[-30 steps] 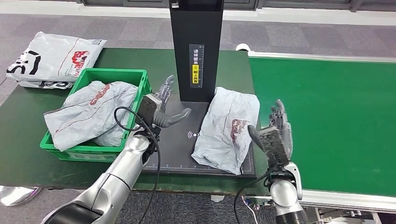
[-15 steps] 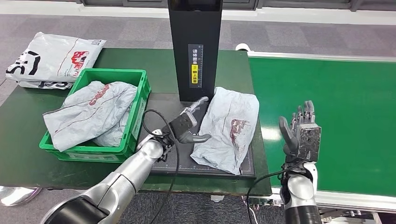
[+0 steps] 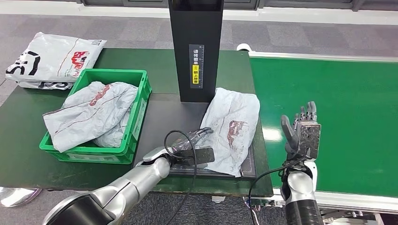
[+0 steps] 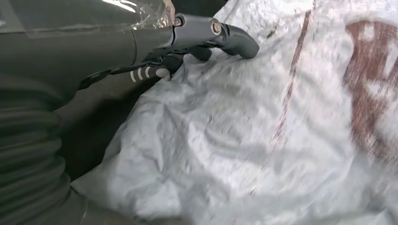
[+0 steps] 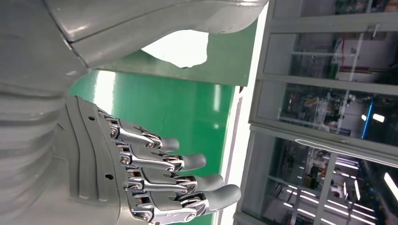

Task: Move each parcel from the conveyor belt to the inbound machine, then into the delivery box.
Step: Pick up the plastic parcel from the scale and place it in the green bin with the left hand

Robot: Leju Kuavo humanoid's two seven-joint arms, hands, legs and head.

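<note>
Grey parcel [image 3: 233, 129] is lying on the inbound machine's black scan plate [image 3: 164, 117], just right of the black upright column [image 3: 196, 47], its near edge hanging close to the plate's front lip. Left hand [image 3: 195, 146] is reaching in low from the plate's front-left, fingers stretched out flat and touching the parcel's near-left edge; one finger is lying on top of the wrinkled bag in left wrist view w/ darker fingers tucked at the edge. Not clamping anything yet, hand mostly open, nothing lifted. Right hand [image 3: 302, 133] is hovering upright by the conveyor belt's [image 3: 338, 112] near-left side, fingers [image 5: 187, 161] straight and apart, holding nothing. Green delivery box [image 3: 105, 152] is sitting on the dark desk [image 3: 23, 145] left of the plate, w/ another grey parcel [image 3: 89, 112] crumpled inside and spilling over its left rim. White printed bag [image 3: 54, 58] is resting at the desk's far-left corner, partly off the edge
</note>
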